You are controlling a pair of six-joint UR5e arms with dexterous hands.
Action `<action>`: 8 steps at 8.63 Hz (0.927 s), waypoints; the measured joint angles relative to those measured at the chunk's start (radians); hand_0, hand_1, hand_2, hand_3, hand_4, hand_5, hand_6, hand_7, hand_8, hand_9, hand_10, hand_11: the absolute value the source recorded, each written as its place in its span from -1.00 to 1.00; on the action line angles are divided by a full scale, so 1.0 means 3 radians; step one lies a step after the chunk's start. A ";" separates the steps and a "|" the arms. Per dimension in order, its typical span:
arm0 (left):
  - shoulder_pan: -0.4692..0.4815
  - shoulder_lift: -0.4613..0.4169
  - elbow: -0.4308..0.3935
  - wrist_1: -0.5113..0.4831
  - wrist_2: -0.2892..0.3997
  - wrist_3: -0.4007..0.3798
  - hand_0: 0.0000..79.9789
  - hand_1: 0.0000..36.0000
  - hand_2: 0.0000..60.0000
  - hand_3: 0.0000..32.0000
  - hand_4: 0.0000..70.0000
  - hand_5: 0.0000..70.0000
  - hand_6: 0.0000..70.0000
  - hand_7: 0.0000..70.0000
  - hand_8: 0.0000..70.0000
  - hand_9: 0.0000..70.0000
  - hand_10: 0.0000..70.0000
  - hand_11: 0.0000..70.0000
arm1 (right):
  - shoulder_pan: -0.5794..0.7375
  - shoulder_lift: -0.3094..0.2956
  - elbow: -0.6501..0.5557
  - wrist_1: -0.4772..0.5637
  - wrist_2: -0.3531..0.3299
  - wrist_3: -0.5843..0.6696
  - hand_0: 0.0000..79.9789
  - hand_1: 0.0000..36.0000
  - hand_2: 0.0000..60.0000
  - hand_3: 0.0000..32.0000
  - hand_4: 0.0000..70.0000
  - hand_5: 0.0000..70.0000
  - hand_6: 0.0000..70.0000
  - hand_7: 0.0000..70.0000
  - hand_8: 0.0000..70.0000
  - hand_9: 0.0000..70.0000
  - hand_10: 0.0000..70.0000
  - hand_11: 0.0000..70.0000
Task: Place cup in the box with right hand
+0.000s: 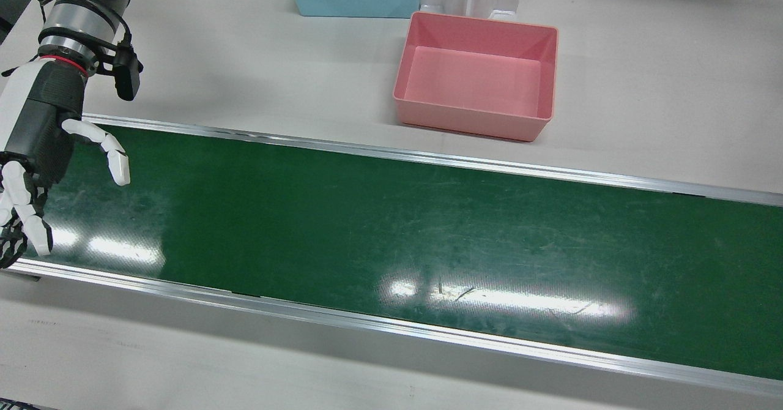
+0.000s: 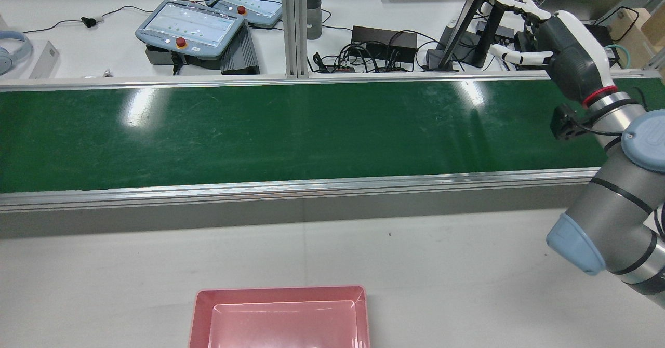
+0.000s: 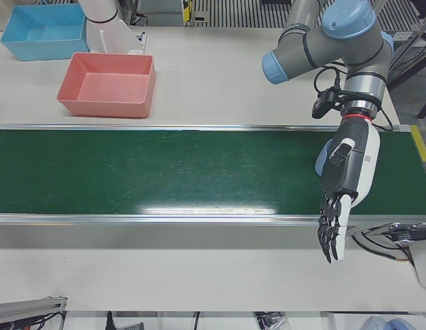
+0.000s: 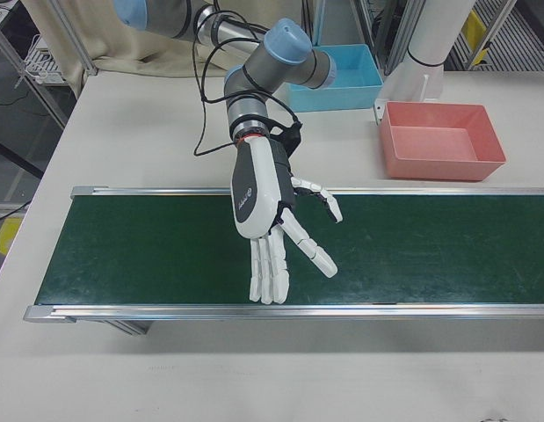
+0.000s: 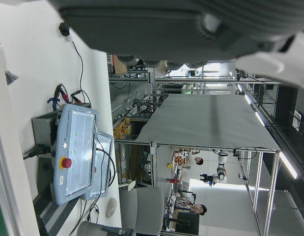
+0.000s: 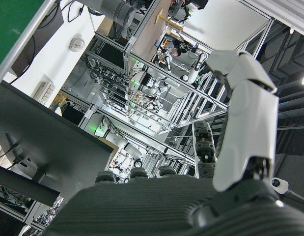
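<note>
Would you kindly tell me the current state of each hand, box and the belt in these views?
right hand: open, fingers spread, holding nothing, over the belt.
left hand: open, fingers extended, holding nothing.
pink box: upright, empty.
blue box: upright, only partly in view; nothing shows inside.
conveyor belt: nothing on it; running or stopped cannot be told.
cup: not in any view.

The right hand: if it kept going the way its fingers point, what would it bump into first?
Probably nothing on the green belt. The open right hand points across it toward the operators' side, where the rear view shows a dark monitor stand.
</note>
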 measured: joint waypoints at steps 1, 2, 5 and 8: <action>0.0000 0.0000 0.0000 0.0001 0.0000 0.0000 -1.00 -1.00 -1.00 -1.00 -1.00 -1.00 -1.00 -1.00 -1.00 -1.00 -1.00 -1.00 | -0.0032 -0.0013 -0.0002 -0.0003 0.0002 -0.0012 0.31 0.60 -0.06 -1.00 -1.00 -0.80 -0.97 -1.00 -1.00 -1.00 -1.00 -1.00; 0.0000 0.0000 0.0000 0.0001 0.0000 0.0000 -1.00 -1.00 -1.00 -1.00 -1.00 -1.00 -1.00 -1.00 -1.00 -1.00 -1.00 -1.00 | -0.0052 -0.0018 -0.0001 -0.0004 0.0001 -0.0026 0.30 0.59 -0.07 -1.00 -1.00 -0.81 -0.97 -1.00 -1.00 -1.00 -1.00 -1.00; 0.0001 -0.0001 0.0000 0.0002 0.0000 0.0000 -1.00 -1.00 -1.00 -1.00 -1.00 -1.00 -1.00 -1.00 -1.00 -1.00 -1.00 -1.00 | 0.0021 -0.0059 0.0222 -0.0049 -0.0008 -0.0041 0.30 0.62 -0.02 -1.00 -1.00 -0.81 -0.97 -1.00 -1.00 -1.00 -1.00 -1.00; 0.0000 0.0002 0.0000 -0.0002 0.0000 0.0000 -1.00 -1.00 -1.00 -1.00 -1.00 -1.00 -1.00 -1.00 -1.00 -1.00 -1.00 -1.00 | -0.0151 -0.0152 0.0389 -0.0083 0.0142 -0.0364 0.29 0.55 -0.11 -1.00 -1.00 -0.81 -0.97 -1.00 -1.00 -1.00 -1.00 -1.00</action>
